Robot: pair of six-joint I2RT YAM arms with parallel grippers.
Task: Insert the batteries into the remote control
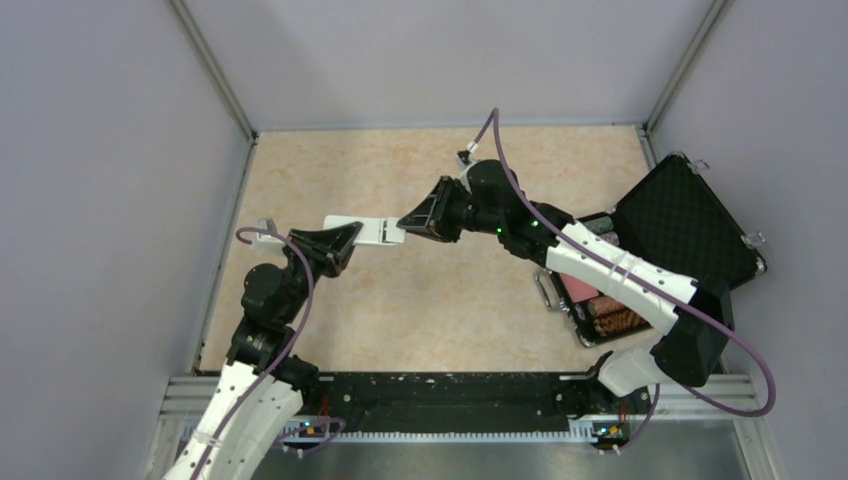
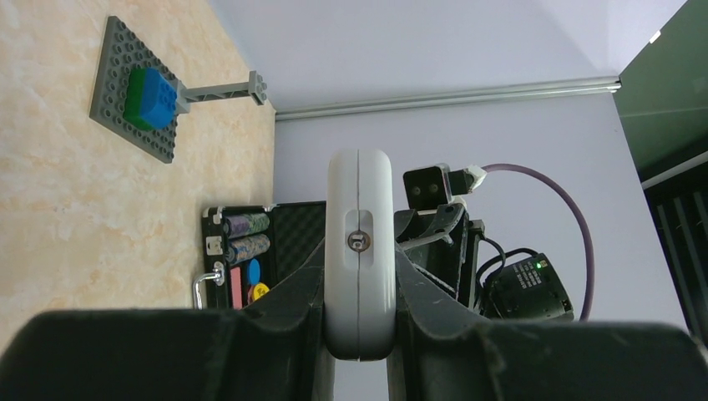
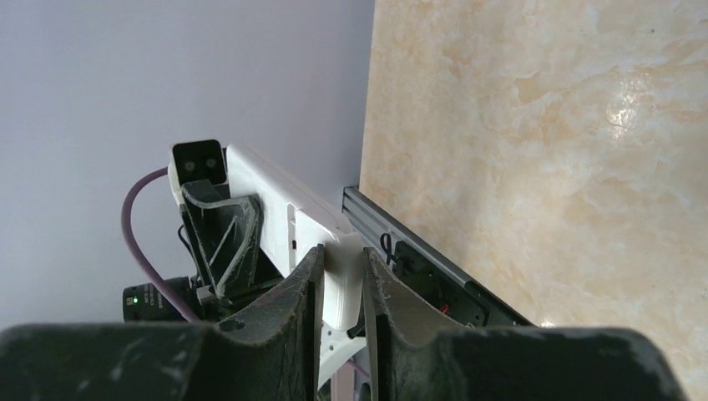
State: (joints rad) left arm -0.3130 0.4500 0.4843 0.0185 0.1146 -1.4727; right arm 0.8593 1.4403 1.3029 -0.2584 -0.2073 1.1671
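Observation:
The white remote control (image 1: pixel 368 230) is held in the air between both grippers, lying roughly level over the middle of the table. My left gripper (image 1: pixel 350 240) is shut on its left end. My right gripper (image 1: pixel 404 226) is shut on its right end. In the left wrist view the remote (image 2: pixel 359 192) shows end-on between the jaws of the left gripper (image 2: pixel 359 255). In the right wrist view the remote (image 3: pixel 280 200) runs away from the right gripper (image 3: pixel 342 257), which pinches its near end. No batteries are in view.
An open black case (image 1: pixel 690 235) with poker chips (image 1: pixel 605 315) lies at the right edge of the table. A grey studded plate (image 2: pixel 125 117) with a blue and green block (image 2: pixel 150 96) lies on the table. Grey walls enclose the table.

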